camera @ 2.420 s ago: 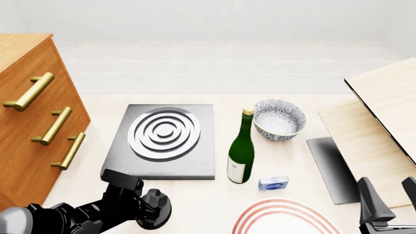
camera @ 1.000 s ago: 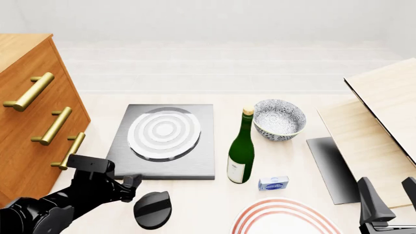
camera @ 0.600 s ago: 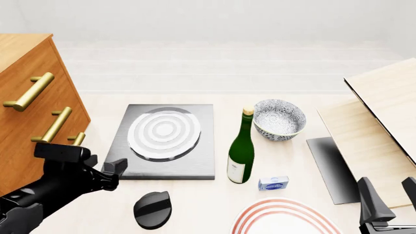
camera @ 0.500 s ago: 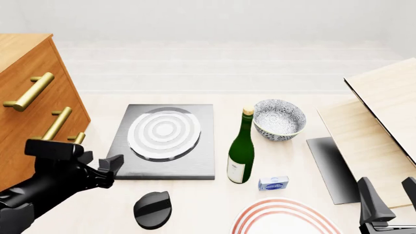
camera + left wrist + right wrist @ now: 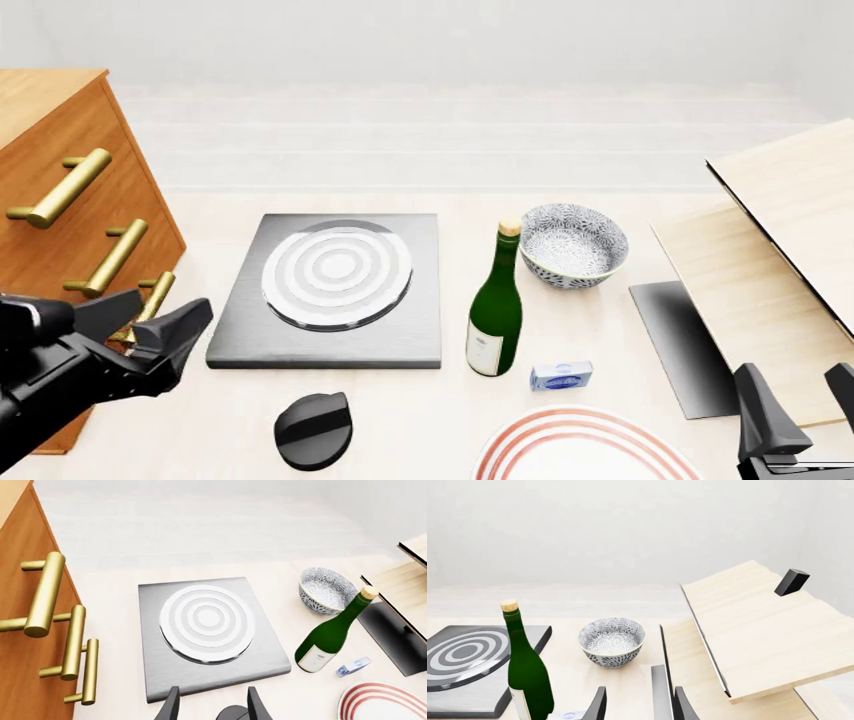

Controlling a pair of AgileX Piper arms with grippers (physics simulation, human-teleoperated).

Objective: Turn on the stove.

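Stove (image 5: 414, 335) flat on the table, left of centre in the front view, with the ringed burner (image 5: 336, 274) on top. Sits at about 9 o'clock from the green wine bottle (image 5: 495, 305). Separate black knob (image 5: 312, 430) at 6 o'clock from the slab, near its front edge but apart from it, grip ridge slanted. Cannot tell from the rings alone whether heat is already on.

Left gripper (image 5: 150, 322) at about 10 o'clock from the knob, close beside the brass handles (image 5: 110, 258) of the drawer cabinet (image 5: 54, 330); fingers spread apart, nothing between them. Seen also in the left wrist view (image 5: 212, 707), with only the knob's top edge (image 5: 233, 714) showing low between the fingers. Right gripper (image 5: 801, 405) far off at 3 o'clock, fingers also apart and empty, idle by judgement.

Possible troubles from here, as a judgement:
- Descending off-centre and pushing the loose knob across the table instead of gripping it.
- Closing across the round rim, not the ridge, and slipping during the twist.
- Swinging wide and striking the cabinet handles, being so near.
- Sweeping too far toward 3 o'clock and tipping the tall bottle onto the red-ringed plate (image 5: 534, 450) or the patterned bowl (image 5: 574, 245).
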